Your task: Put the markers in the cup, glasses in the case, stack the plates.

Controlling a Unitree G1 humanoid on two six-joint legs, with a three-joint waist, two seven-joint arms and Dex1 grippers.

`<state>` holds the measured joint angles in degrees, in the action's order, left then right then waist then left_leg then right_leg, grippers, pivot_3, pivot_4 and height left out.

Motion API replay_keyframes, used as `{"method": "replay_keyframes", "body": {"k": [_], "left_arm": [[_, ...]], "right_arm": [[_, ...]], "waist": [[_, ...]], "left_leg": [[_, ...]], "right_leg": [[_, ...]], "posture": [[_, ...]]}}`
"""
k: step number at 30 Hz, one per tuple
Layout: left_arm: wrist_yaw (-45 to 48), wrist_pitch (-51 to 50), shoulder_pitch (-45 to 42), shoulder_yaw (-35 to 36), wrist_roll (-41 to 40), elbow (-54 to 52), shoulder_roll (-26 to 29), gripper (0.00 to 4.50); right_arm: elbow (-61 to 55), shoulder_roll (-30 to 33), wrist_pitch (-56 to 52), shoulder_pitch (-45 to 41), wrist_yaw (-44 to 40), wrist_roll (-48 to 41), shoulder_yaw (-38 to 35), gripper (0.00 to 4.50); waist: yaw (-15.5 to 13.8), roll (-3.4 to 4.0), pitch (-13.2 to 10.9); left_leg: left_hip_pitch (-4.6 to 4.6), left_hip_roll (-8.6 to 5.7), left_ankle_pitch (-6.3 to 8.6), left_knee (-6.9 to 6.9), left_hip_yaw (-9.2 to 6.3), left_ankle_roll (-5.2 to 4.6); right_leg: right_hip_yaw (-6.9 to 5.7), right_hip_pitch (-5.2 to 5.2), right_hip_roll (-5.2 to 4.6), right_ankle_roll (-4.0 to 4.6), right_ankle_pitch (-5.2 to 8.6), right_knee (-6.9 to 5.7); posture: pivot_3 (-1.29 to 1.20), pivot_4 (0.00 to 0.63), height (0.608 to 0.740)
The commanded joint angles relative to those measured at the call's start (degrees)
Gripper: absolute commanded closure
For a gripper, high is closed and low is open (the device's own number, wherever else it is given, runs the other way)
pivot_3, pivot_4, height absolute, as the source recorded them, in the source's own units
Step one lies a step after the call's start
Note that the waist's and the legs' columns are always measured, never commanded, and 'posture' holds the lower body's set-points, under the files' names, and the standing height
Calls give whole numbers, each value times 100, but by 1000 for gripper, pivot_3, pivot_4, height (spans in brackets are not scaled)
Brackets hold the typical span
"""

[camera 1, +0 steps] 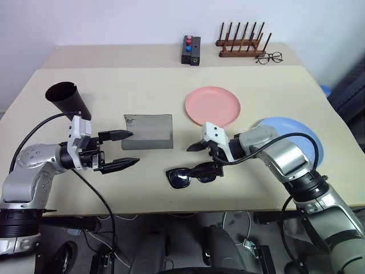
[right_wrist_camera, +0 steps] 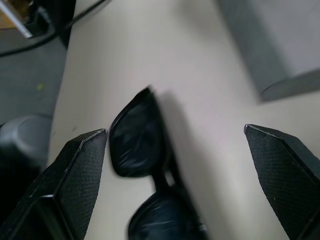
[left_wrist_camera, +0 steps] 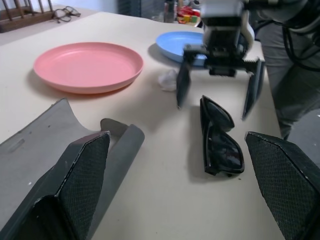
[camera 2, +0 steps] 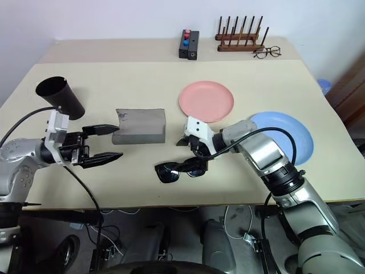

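The black glasses [camera 1: 191, 174] lie folded on the table near its front edge. My right gripper [camera 1: 197, 158] hangs open just above them, its fingers straddling the frame, also seen in the left wrist view as the right gripper [left_wrist_camera: 220, 90] over the glasses [left_wrist_camera: 220, 140]. Left of them lies the grey case [camera 1: 148, 131], with my left gripper [camera 1: 131, 148] open beside its left end and holding nothing. The black cup [camera 1: 65, 97] stands at the far left. A pink plate [camera 1: 212, 105] and a light blue plate [camera 1: 296, 137] lie apart on the right. The markers are out of view.
At the table's back stand a wooden peg rack [camera 1: 242, 43], wire-framed spectacles [camera 1: 268, 57] and a small black box with red and blue knobs [camera 1: 191, 50]. The table's front edge runs just below the glasses.
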<state>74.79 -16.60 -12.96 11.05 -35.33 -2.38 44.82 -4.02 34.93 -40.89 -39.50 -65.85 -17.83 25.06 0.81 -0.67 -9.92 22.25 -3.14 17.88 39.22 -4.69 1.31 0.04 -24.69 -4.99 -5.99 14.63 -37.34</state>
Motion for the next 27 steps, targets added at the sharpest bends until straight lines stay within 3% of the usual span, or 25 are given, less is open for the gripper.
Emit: {"method": "replay_keyframes", "body": {"k": [1, 6, 7, 9, 15, 24, 25, 27], "left_arm": [[-40, 92, 90, 178, -80, -193, -21, 59], [-165, 170, 111, 79, -14, -252, -146, 59], [-190, 176, 112, 67, -7, -274, -158, 16], [-225, 182, 116, 52, 7, -304, -171, 0], [-287, 232, 175, 37, 51, -361, -184, 0], [-246, 417, 251, 75, 138, -224, -210, 0], [-241, 436, 251, 75, 147, -198, -212, 0], [-237, 460, 257, 69, 150, -171, -209, 0]], "right_arm": [[106, 46, 89, -182, -62, 263, 94, 0], [437, -38, 209, -282, -106, 587, 256, 0], [508, -36, 343, -281, -101, 702, 305, 264], [576, -59, 442, -266, -129, 778, 312, 940], [593, -115, 615, -296, -240, 886, 278, 3908], [539, -160, 635, -319, -367, 906, 240, 3908], [559, -167, 638, -313, -361, 918, 234, 4366], [563, -165, 622, -306, -387, 914, 214, 4452]], "waist": [[1, 0, 0], [-1, 0, 0], [-1, 0, 0], [1, 0, 0], [8, 0, 1], [10, 0, 1], [14, 0, 1], [23, 0, 2]], "left_leg": [[0, 0, 0, 0, 0, 0], [0, -1, 0, -1, 1, 1], [0, -1, 0, -1, 1, 1], [0, -1, 0, -1, 1, 1], [-1, -1, -1, -2, 0, 2], [-7, 0, 0, -5, 0, 0], [-7, 0, 0, -5, 0, 0], [-11, 2, 1, -7, 0, 0]], "right_leg": [[0, 0, 0, 0, 0, 0], [0, 0, -1, 1, 0, 1], [0, 0, -1, 1, 0, 1], [-1, 0, -1, 1, 0, 2], [0, 0, 0, 1, -1, 2], [0, 4, -1, 3, -2, 2], [0, 4, 0, 3, -2, 2], [0, 6, -1, 4, -2, 3]], "posture": [[0, 150, 740], [0, 150, 740], [0, 150, 740], [0, 150, 740], [0, 150, 740], [0, 150, 740], [0, 150, 740], [0, 150, 740]]}}
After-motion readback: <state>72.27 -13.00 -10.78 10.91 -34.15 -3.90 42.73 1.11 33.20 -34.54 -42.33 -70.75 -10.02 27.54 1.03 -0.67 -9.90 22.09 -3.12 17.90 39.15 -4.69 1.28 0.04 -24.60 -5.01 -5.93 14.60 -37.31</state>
